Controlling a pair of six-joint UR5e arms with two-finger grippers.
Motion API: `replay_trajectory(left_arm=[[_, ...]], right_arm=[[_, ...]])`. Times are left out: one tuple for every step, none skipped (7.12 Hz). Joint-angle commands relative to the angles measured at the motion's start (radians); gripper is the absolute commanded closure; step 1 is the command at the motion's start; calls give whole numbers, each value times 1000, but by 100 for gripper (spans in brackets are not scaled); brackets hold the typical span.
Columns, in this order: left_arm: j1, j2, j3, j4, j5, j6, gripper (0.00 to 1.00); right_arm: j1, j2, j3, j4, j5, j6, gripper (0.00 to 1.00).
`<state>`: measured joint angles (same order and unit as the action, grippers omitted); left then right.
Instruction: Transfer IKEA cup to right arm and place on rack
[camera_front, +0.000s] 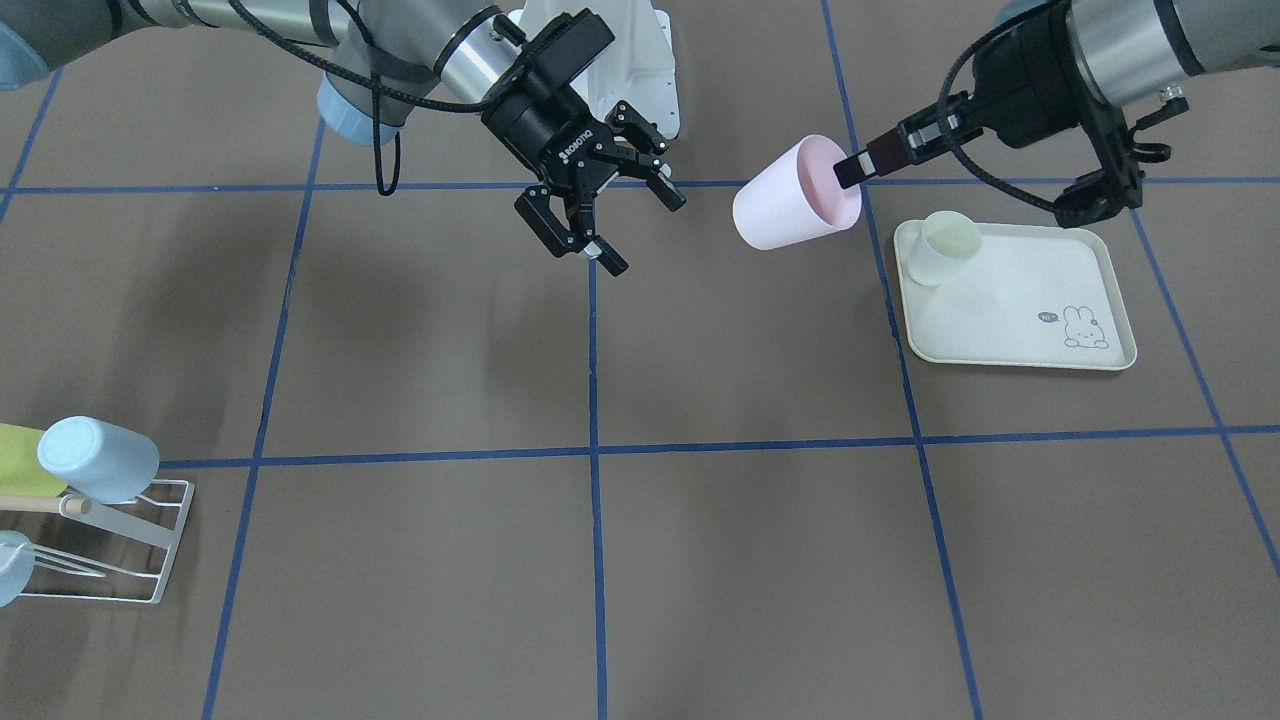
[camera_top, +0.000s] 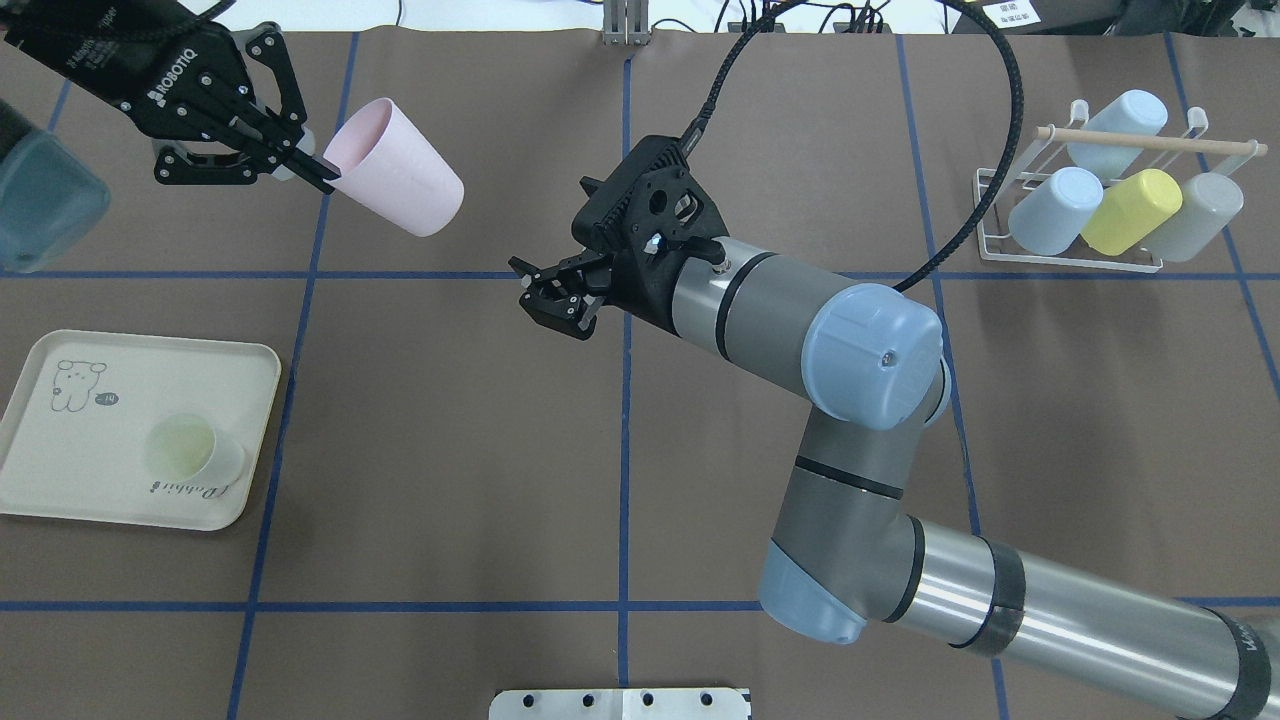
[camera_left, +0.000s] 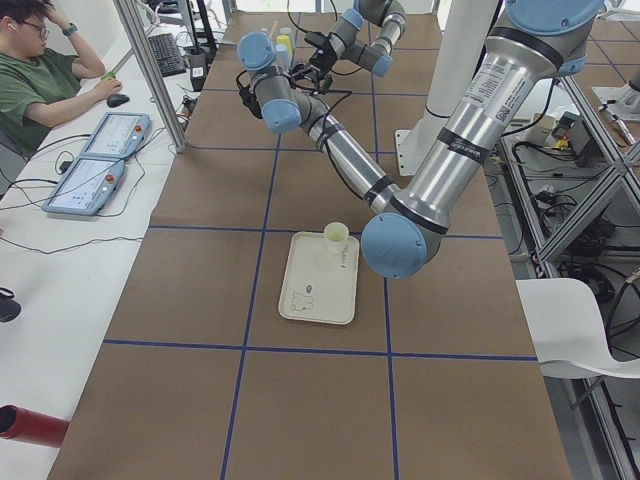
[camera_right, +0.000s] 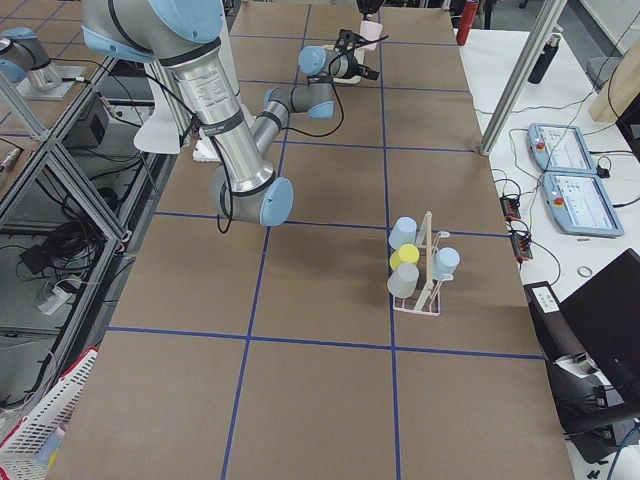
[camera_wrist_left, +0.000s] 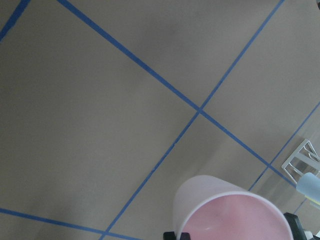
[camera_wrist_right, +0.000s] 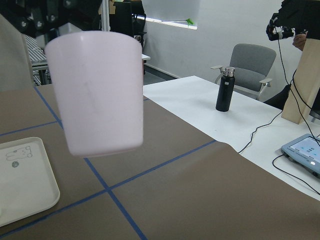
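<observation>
When looked at from across the table (camera_front: 400, 350), easy to find the pale pink plastic cup (camera_front: 790, 200) in the air, tipped on its side, clamped at the rim by the slim-fingered left gripper (camera_front: 852, 172), one finger inside the mouth, one outside. Near its base, not touching, the linkage-fingered right gripper (camera_front: 642, 230), fingers spread wide, holding nothing. On the table just past the left gripper, a cream rectangular tray with a rabbit drawing (camera_front: 1010, 340), carrying a small pale green cup (camera_front: 942, 247). Far off on the right gripper's side, the small white wire rack with a wooden dowel (camera_front: 150, 560), a pale blue cup (camera_front: 100, 458) on it. From overhead, the same pinch on the pink rim; the rack well apart from both grippers, with also a yellow cup (camera_top: 1130, 210) and a grey cup (camera_top: 1195, 215). From the table ends, both claws too small to judge. From the left wrist, the pink mouth and outer wall, low in the frame, the rack at the right edge. From the right wrist, the pink outer wall large and close, above the table.
</observation>
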<state>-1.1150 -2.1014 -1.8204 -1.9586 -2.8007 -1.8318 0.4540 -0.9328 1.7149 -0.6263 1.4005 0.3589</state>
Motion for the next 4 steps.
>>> replay_trajectory(left_arm=[[12, -25, 7, 0, -5, -15, 100], [18, -29, 7, 0, -5, -17, 100], [26, -31, 9, 0, -5, -18, 100], [46, -35, 9, -2, -3, -18, 100]], right_arm=[[-26, 24, -3, 8, -8, -24, 0], [-35, 46, -3, 8, -9, -43, 0], [-37, 61, -4, 8, -9, -44, 0], [-37, 63, -3, 8, -14, -54, 0]])
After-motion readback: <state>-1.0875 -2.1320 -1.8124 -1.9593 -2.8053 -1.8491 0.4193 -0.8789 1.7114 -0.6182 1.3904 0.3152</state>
